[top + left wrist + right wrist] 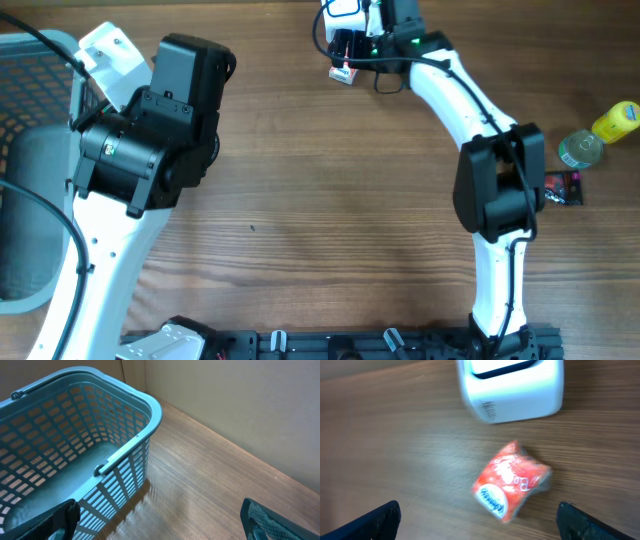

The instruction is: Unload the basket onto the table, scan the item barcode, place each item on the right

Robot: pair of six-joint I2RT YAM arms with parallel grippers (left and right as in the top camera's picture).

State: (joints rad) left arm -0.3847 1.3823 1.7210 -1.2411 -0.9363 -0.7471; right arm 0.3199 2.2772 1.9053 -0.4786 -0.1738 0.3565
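The item, a small red and white packet, shows blurred on the wooden table just in front of a white barcode scanner. My right gripper is open above it, and its dark fingertips stand wide on either side without touching the packet. From overhead, the packet sits at the far middle of the table under the right gripper, next to the scanner. The left gripper is open and empty beside a teal basket.
The teal mesh basket stands at the table's left edge, partly under the left arm. A yellow-capped green bottle and a dark packet lie at the right edge. A wall rises behind the table in the left wrist view.
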